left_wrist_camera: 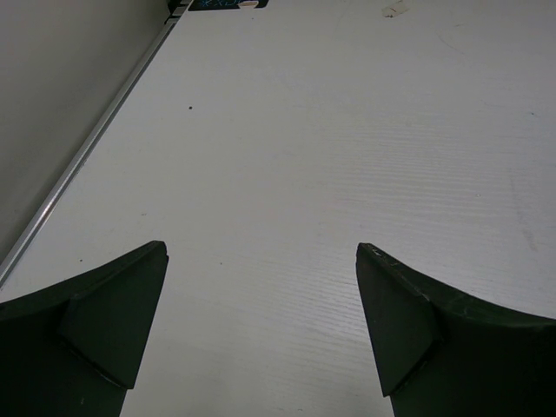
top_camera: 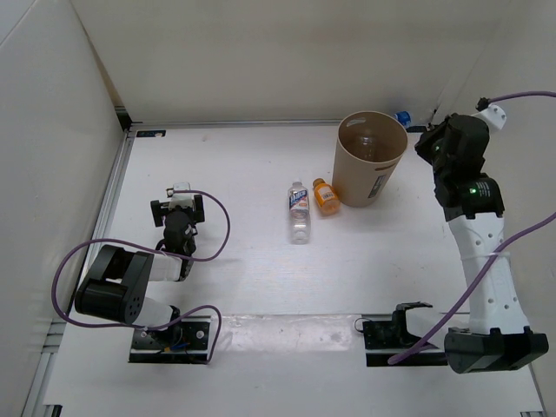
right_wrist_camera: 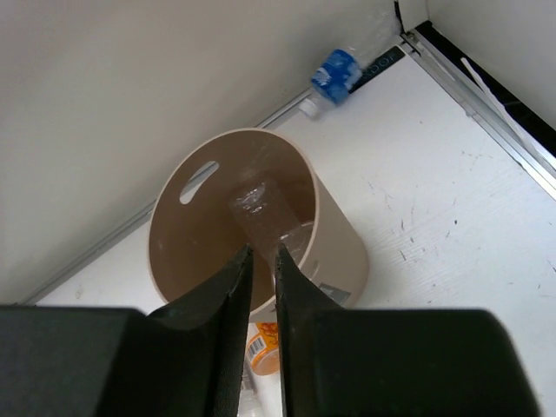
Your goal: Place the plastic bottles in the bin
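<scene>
The tan bin (top_camera: 359,185) stands at the back right and holds one clear bottle (top_camera: 367,143), which leans inside it in the right wrist view (right_wrist_camera: 261,208). A clear bottle with a white-and-blue label (top_camera: 299,211) and the stubby orange bottle (top_camera: 326,196) lie on the table left of the bin. A blue-labelled bottle (top_camera: 401,117) lies behind the bin by the back wall. My right gripper (top_camera: 427,144) hangs just right of the bin rim, its jaws nearly together with nothing between them (right_wrist_camera: 263,252). My left gripper (top_camera: 178,191) is open and empty over bare table (left_wrist_camera: 261,261).
White walls close off the left, back and right of the table. A metal rail (left_wrist_camera: 87,152) runs along the left edge. The bin (right_wrist_camera: 347,252) has a handle slot in its far wall. The orange bottle (right_wrist_camera: 265,347) shows below the bin in the right wrist view.
</scene>
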{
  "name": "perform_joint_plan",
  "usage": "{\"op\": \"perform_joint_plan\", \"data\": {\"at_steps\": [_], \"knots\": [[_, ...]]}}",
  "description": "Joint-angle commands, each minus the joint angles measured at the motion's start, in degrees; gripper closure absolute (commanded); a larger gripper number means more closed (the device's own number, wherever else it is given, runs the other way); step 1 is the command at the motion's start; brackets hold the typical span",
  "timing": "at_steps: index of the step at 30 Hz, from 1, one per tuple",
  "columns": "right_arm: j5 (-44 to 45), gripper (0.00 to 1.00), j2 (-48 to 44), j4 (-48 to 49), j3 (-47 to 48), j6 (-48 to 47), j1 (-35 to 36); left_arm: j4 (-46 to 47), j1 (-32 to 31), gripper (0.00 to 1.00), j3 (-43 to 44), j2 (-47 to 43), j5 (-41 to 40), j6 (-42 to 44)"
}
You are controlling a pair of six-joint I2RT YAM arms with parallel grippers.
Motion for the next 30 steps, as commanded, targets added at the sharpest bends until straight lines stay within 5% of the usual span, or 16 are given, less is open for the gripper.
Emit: {"op": "perform_joint_plan", "data": {"at_steps": [1, 8, 30], "knots": [[-3.09, 0.8, -0.92, -0.46, -0.18, 1.07, -2.63, 1.0, -0.14, 0.0, 0.64, -0.5, -0.78, 0.09], [-4.41, 0.61, -0.84, -1.08, -0.88, 1.68, -5.26, 1.0, -0.14, 0.0, 0.64, -0.59, -0.78, 0.0], [-10.22, 0.57, -1.19, -1.96, -4.13, 4.32, -10.81, 1.0, -0.14, 0.0, 0.64, -0.67, -0.87, 0.09]]}}
